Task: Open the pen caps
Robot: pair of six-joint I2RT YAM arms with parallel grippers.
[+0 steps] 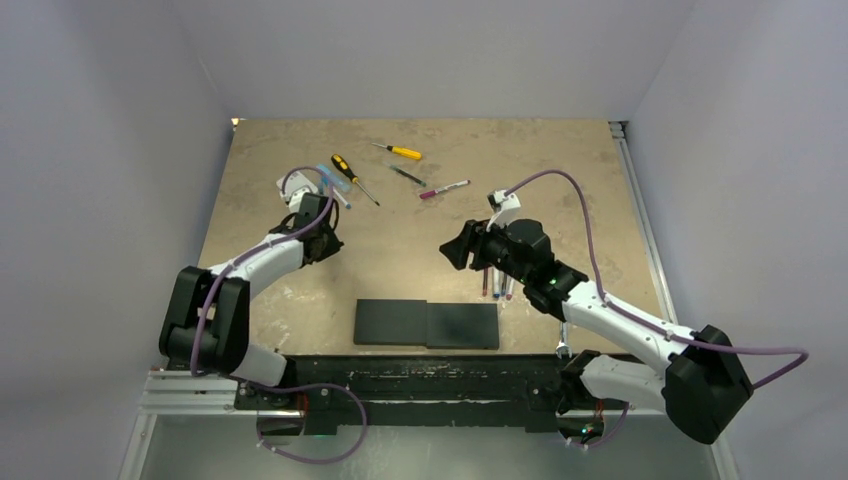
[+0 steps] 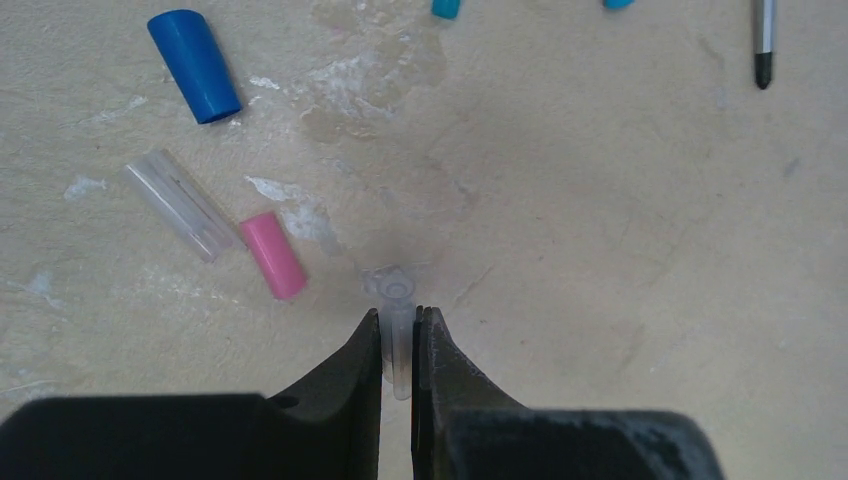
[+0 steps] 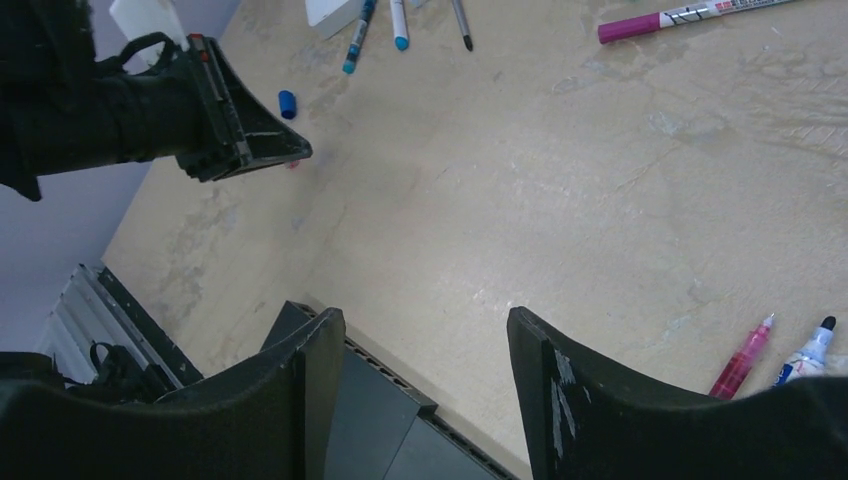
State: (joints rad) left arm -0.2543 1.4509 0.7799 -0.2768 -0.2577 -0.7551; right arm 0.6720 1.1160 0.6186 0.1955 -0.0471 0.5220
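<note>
The left tool (image 2: 400, 318) is pinching a clear cap (image 2: 390, 288) near a loose pink cap (image 2: 273, 255) on the worktop (image 2: 600, 250), while the right tool (image 3: 422, 325) is hanging wide open.

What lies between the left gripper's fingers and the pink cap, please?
Only bare table, as the left wrist view shows: the pink cap lies up-left of the left gripper, whose fingers pinch a clear piece.

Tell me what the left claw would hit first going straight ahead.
Probably the bare table just ahead, though depth is unclear; the left claw is shut on a clear plastic piece.
</note>
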